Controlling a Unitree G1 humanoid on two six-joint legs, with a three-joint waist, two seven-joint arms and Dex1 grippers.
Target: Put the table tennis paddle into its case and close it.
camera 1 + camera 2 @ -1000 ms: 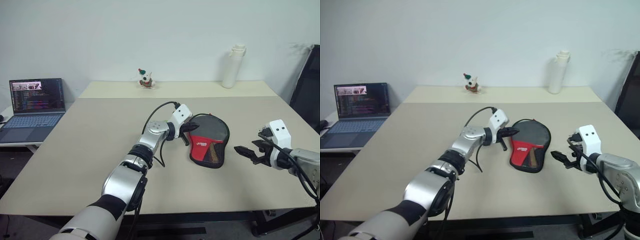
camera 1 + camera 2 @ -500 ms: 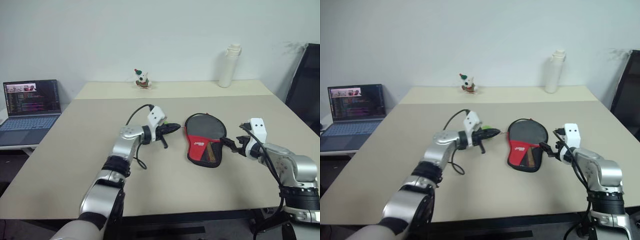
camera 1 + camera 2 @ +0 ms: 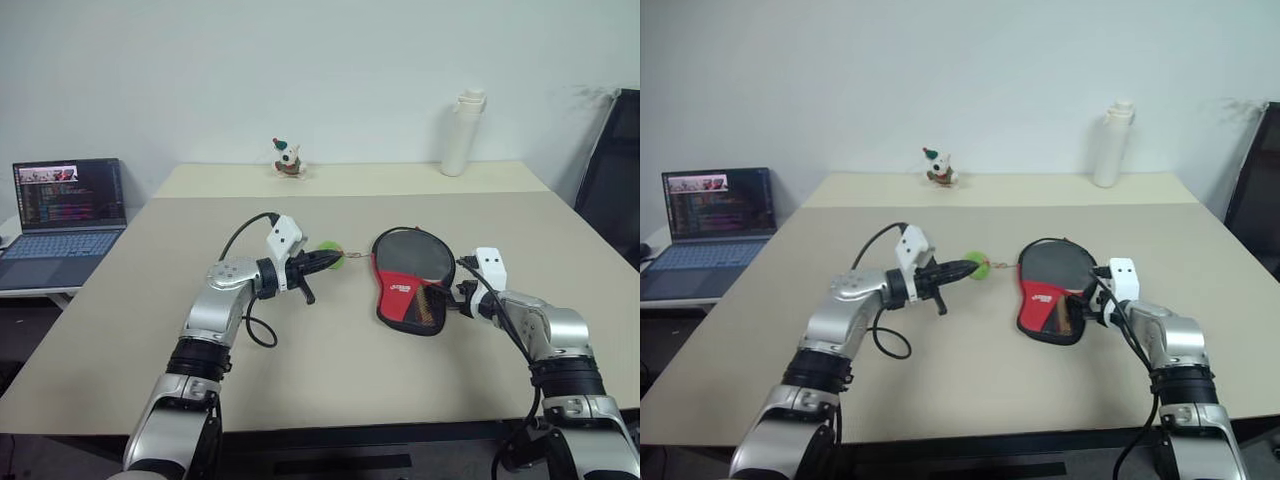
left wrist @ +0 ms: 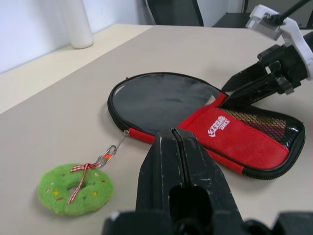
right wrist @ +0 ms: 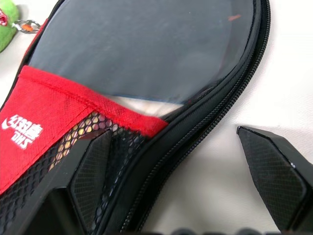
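Your table (image 3: 200,330) is the largest item: a wide beige top, with a second, paler table pushed against its far edge. On a low stand off its left side you have an open laptop (image 3: 65,205) with a lit screen. At the far right of the pale table stands a white bottle (image 3: 462,132), and a small toy figure (image 3: 288,158) sits near the middle of that far edge. In the middle of your table lies the case (image 3: 412,292), black with a red logo panel and a mesh pocket, its round end closed. The paddle (image 4: 159,100) lies inside it, black face showing, the handle end tucked under the red panel. Your right gripper (image 5: 188,181) has its fingers spread wide across the case's zip edge, one finger over the mesh pocket and one on the bare table. Your left gripper (image 3: 335,259) has its fingers pressed together, holding nothing, just left of a green felt ring (image 4: 76,188) clipped to the zip.
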